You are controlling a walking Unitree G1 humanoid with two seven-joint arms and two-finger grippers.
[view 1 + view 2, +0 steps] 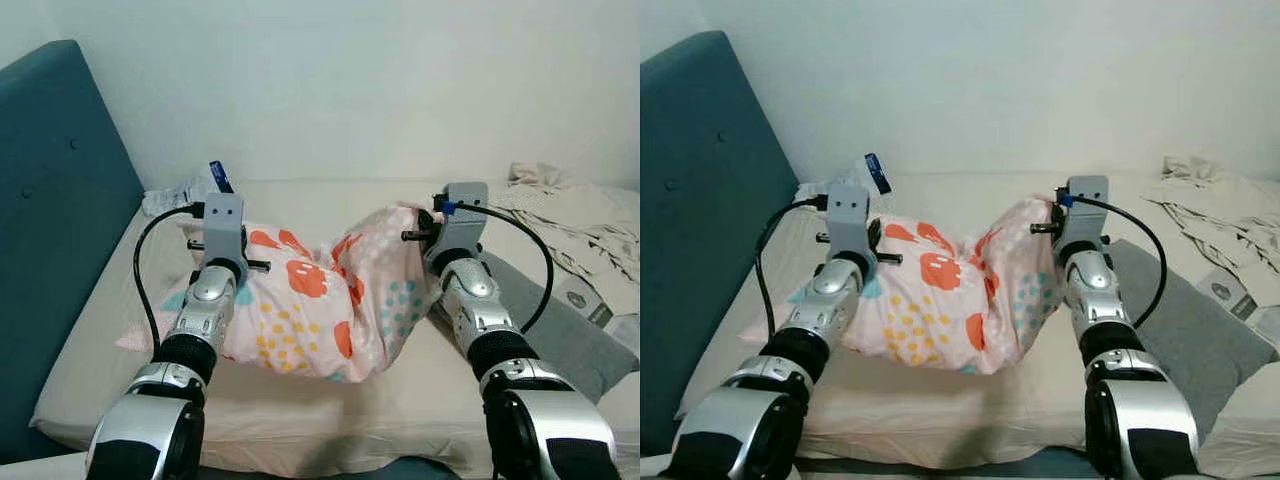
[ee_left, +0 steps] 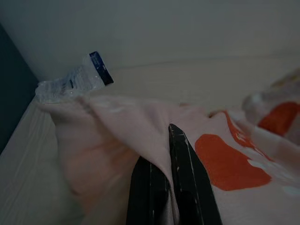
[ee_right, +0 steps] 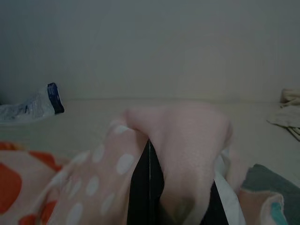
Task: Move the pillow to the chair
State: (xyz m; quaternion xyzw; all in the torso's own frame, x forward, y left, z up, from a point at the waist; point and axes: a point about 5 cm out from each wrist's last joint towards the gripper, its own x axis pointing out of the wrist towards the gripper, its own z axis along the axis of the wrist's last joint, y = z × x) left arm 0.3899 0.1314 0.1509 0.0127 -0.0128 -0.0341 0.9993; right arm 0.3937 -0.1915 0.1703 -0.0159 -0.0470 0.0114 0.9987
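A pale pink pillow (image 1: 320, 305) with orange, yellow and teal spots sags between my two arms over the bed (image 1: 300, 400). My left gripper (image 2: 169, 140) is shut on the pillow's left corner, its black fingers (image 2: 185, 178) pinching a fold of the cloth. On the other end, my right gripper (image 3: 150, 150) is shut on the raised right corner, where the fabric bunches up around the fingers (image 3: 143, 187). The left wrist (image 1: 222, 225) and right wrist (image 1: 458, 215) stand at about the same height. The middle of the pillow hangs lower than both held ends.
A teal padded headboard (image 1: 50, 200) rises on the left. A crumpled clear plastic bag with a blue strip (image 1: 190, 188) lies by the white wall. Grey fabric (image 1: 560, 330) and crumpled beige cloth (image 1: 570, 210) cover the bed's right side.
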